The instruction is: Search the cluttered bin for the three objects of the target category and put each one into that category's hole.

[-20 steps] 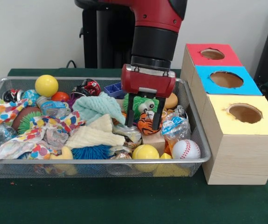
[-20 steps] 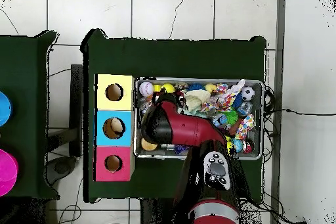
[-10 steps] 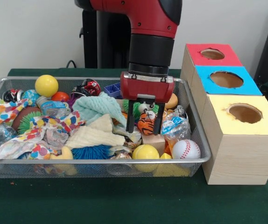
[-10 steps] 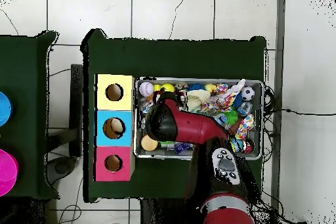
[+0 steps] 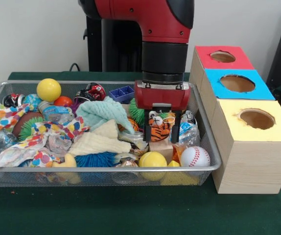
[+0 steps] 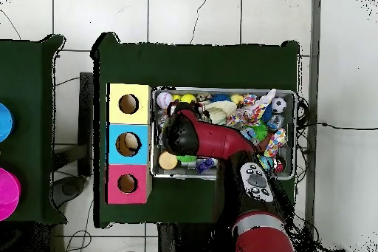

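Observation:
The wire mesh bin (image 5: pixel 106 170) holds a heap of toys; it also shows in the overhead view (image 6: pixel 297 140). My gripper (image 5: pixel 162 136) hangs in the bin's right part, open, with a finger on each side of the orange striped tiger plush (image 5: pixel 159 129). The green puffball (image 5: pixel 137 113) shows just left of the gripper, partly hidden by it. The blue puffball (image 5: pixel 95 159) lies at the bin's front rim. The red-topped box's hole (image 5: pixel 222 57) is at the back right, and it also shows in the overhead view (image 6: pixel 127 183). In the overhead view the arm (image 6: pixel 193 135) hides the gripper.
Yellow balls (image 5: pixel 49 89) (image 5: pixel 152 160), a baseball (image 5: pixel 195 156), a teal cloth (image 5: pixel 101 111) and a second green spiky toy (image 5: pixel 27 129) lie in the bin. The blue-topped box (image 5: pixel 237 83) and yellow-topped box (image 5: pixel 256 118) stand nearer, right of the bin.
My gripper has moved right in the front view and a little lower. The tiger plush now sits between its fingers, and the green puffball shows more to their left.

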### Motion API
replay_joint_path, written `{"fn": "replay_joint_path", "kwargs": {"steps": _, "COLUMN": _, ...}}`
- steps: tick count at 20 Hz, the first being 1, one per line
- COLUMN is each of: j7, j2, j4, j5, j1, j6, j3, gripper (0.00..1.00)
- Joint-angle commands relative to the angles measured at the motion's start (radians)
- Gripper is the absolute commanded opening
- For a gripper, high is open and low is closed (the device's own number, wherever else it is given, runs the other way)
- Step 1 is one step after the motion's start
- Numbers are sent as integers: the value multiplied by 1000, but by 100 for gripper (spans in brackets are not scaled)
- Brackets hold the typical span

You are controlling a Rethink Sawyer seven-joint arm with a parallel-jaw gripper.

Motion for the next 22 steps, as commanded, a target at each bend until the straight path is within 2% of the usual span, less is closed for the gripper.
{"fn": "replay_joint_path", "kwargs": {"steps": 1, "j7": 117, "j2": 13, "j4": 59, "j5": 20, "j1": -21, "j6": 177, "j3": 101, "gripper": 100}}
{"fn": "replay_joint_path", "kwargs": {"steps": 7, "j7": 80, "j2": 14, "j4": 13, "j5": -21, "j1": 37, "j6": 246, "j3": 11, "gripper": 100}}
{"fn": "replay_joint_path", "kwargs": {"steps": 14, "j7": 33, "j2": 18, "j4": -31, "j5": -77, "j1": 67, "j6": 274, "j3": -40, "gripper": 100}}
{"fn": "replay_joint_path", "kwargs": {"steps": 22, "j7": 36, "j2": 35, "j4": -65, "j5": -130, "j1": 98, "j6": 245, "j3": -85, "gripper": 100}}
